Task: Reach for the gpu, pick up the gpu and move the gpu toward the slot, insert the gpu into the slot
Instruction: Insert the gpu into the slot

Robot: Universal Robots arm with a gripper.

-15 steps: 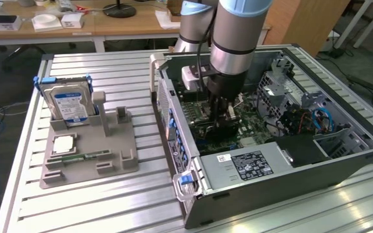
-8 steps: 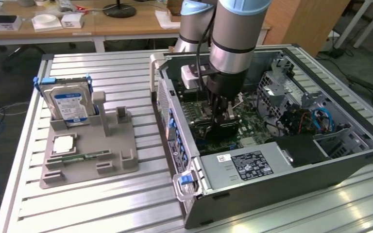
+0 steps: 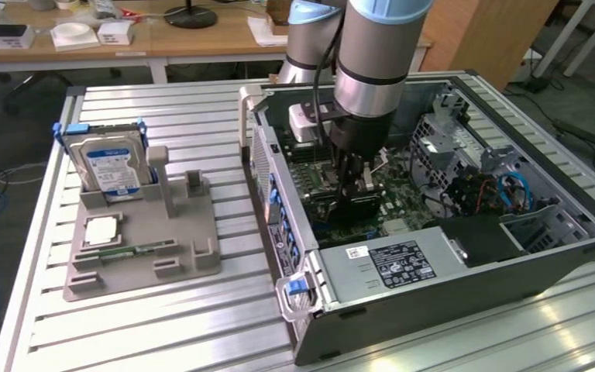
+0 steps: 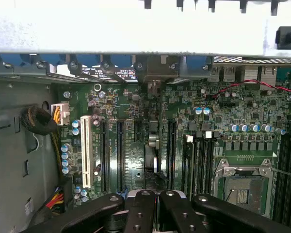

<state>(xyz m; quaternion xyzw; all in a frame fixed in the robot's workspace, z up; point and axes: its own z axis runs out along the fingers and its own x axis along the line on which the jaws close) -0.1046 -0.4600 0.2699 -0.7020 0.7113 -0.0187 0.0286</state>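
Lying open on a ribbed aluminium table (image 3: pixel 153 101), a dark steel computer case (image 3: pixel 545 263) is seen, its green motherboard (image 3: pixel 401 198) studded with small cylindrical capacitors and long black slots (image 4: pixel 120 155). The gripper (image 3: pixel 352 203), matte black and boxy under a grey-and-blue arm, is lowered into the case at about the centre of the exterior view. Its jaws are drawn together on nothing, by the gpu (image 4: pixel 150 167), a thin dark card seen edge-on as a sliver, standing upright on the board between the black slots, at six o'clock in the wrist view. At nine o'clock in the exterior view, a grey moulded holder (image 3: pixel 142 248) carries a blue-labelled silver hard drive (image 3: pixel 111 169).
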